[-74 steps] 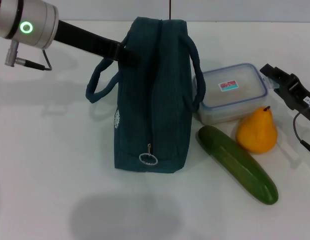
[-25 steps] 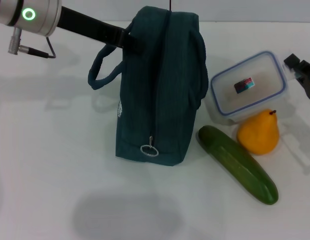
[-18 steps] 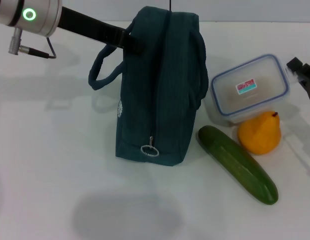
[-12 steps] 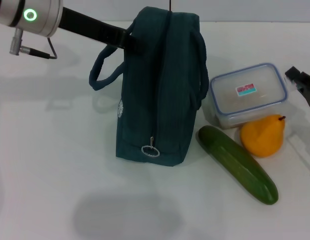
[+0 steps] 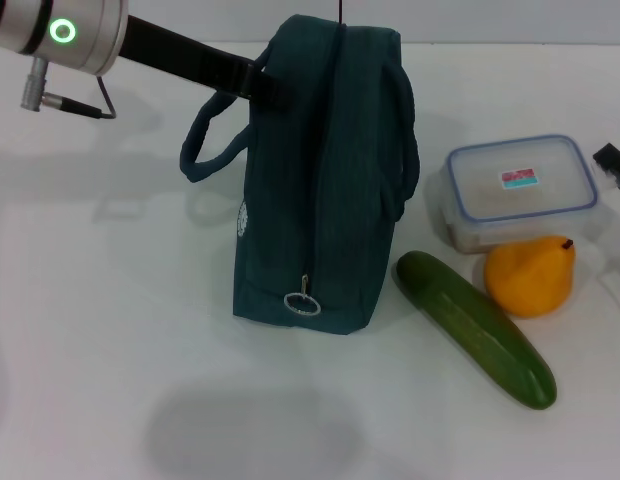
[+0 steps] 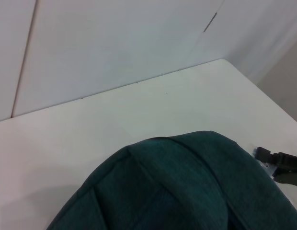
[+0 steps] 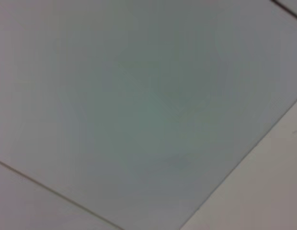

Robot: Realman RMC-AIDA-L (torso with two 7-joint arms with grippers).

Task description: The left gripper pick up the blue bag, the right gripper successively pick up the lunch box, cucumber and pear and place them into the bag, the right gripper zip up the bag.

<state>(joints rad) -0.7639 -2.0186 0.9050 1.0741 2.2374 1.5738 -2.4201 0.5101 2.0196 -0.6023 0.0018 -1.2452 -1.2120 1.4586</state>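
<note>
Four things on the white desk, one bag held upright

One dark teal-blue bag (image 5: 320, 180) stands upright on the desk (image 5: 110, 330), its zipper shut, with a metal ring pull (image 5: 301, 304) low on the near end and a small white logo on the side. The left gripper (image 5: 258, 84) reaches its far upper side; its fingers are closed on the bag. Right of the bag lies the lunch box (image 5: 518, 190) (clear, blue-rimmed lid). The orange pear (image 5: 530, 277) touches its near side, the long green cucumber (image 5: 475, 327) lies just beside the pear. The right gripper (image 5: 617, 163) shows only at the right edge, near the box.
</note>
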